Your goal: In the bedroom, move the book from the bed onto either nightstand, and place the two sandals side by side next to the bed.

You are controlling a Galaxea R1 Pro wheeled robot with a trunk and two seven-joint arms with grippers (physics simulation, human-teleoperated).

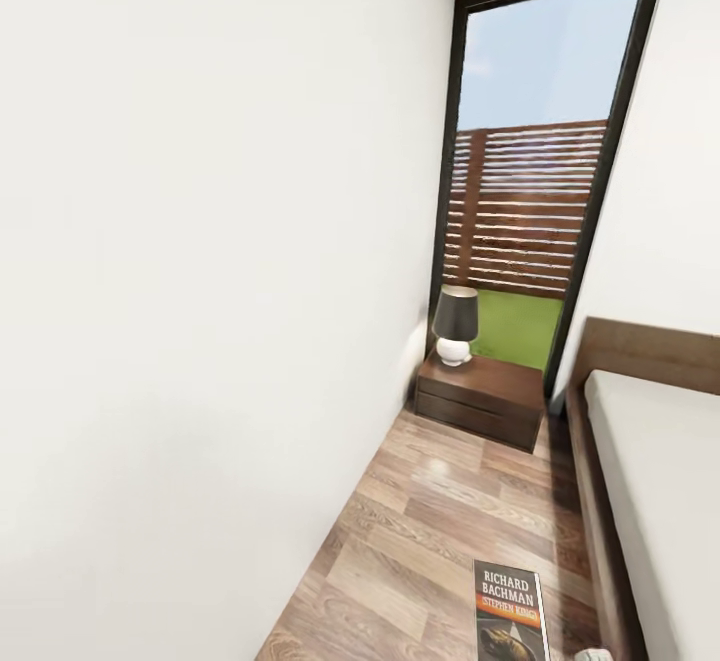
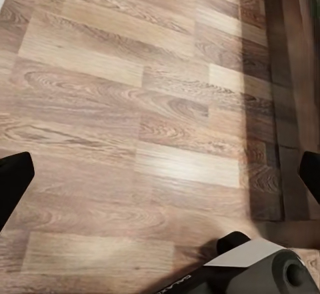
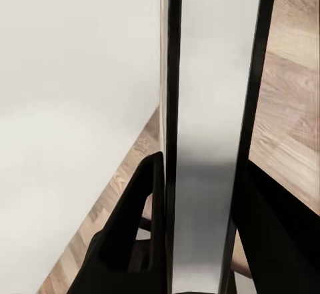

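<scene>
Head view: narrow strip of wood-plank floor [image 1: 430,531] between a white wall [image 1: 200,291] and the bed [image 1: 650,501], dark wooden frame along the edge, pale mattress above. At the far end, the nightstand [image 1: 482,396], low and dark brown with drawer fronts, placed against the tall black-framed window [image 1: 540,161]. On top of the nightstand, a lamp [image 1: 455,325] with dark shade and white round base. Beyond the glass, a slatted wooden fence and green lawn.

The book [image 1: 510,609]: visible at the bottom of the head view, cover facing the camera, white "RICHARD BACHMAN" lettering and orange band legible, well short of the nightstand, just beside the bed frame.

Right gripper [image 3: 200,241]: pinching the book [image 3: 207,141], seen edge-on in the right wrist view as a thin pale slab with black borders, one dark finger [image 3: 133,234] on each side, pressed against the faces.

Left gripper [image 2: 160,181]: fingers spread wide, tips at opposite margins of the left wrist view, nothing between them, floor planks underneath.
</scene>
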